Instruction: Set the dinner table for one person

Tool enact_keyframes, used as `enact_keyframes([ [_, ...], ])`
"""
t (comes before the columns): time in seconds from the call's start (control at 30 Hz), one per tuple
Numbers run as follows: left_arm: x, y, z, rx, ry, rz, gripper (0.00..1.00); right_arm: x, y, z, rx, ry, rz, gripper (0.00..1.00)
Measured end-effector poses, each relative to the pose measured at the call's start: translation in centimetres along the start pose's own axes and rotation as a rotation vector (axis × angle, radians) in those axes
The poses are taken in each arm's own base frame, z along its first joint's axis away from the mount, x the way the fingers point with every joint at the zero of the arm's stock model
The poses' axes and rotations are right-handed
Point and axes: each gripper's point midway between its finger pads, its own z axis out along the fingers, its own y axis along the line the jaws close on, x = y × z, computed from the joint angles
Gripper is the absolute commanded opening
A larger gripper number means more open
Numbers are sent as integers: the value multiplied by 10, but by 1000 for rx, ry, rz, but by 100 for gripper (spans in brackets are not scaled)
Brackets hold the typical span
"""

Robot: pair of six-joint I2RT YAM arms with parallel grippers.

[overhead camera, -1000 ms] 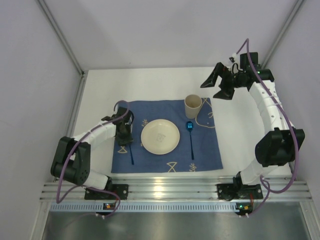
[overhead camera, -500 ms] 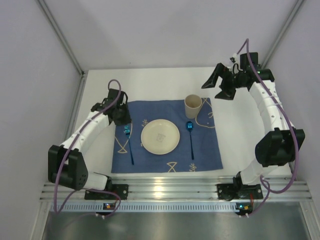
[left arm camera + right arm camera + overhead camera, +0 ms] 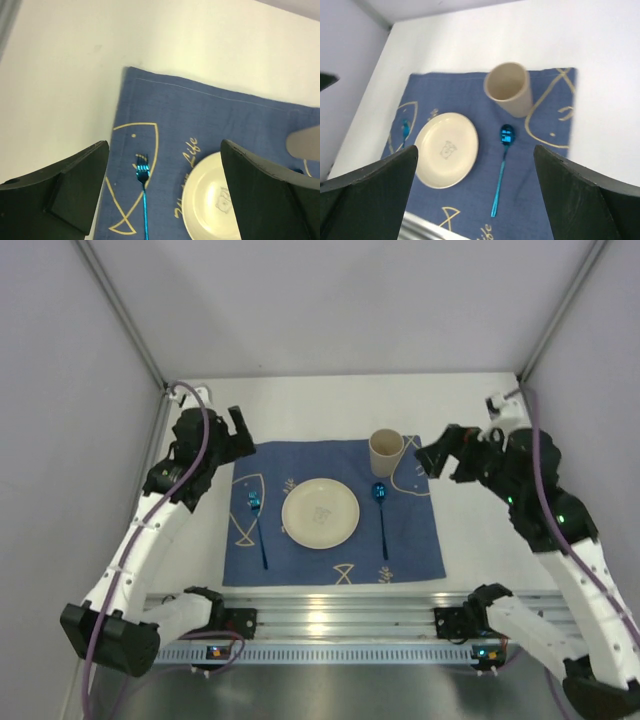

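On the white dinner table lies a dark blue cloth with cream fish drawings. A cream plate sits in the cloth's middle. A blue fork lies left of it, a blue spoon right of it, and a cream cup stands behind the spoon. My left gripper hangs open and empty above the cloth's far left corner, looking down on the fork and plate. Off the cloth's far right corner, my right gripper is open and empty too.
A ribbed aluminium rail runs along the table's near edge, with both arm bases bolted to it. Grey walls with metal corner posts close in the left, back and right sides.
The left gripper opened, rose off the fork and drew back to the far left. The right arm rose and drew back toward the near right.
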Motion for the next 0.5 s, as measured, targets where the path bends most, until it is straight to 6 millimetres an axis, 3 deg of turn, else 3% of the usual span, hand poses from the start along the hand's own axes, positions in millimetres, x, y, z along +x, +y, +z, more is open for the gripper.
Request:
enact_keyframes([
  [0.1,4,21,-1,-43,-133,36,98,12,-30,-41,125,-131,36,100],
  [0.17,26,39,1,-61,-182,87,98,27,-50,-54,212,-150,59,100],
  [0.3,62,67,9,-114,-213,150,98,57,-77,-62,318,-120,66,100],
  [0.5,56,73,12,-150,-264,127,98,73,-90,-67,374,-76,55,100],
])
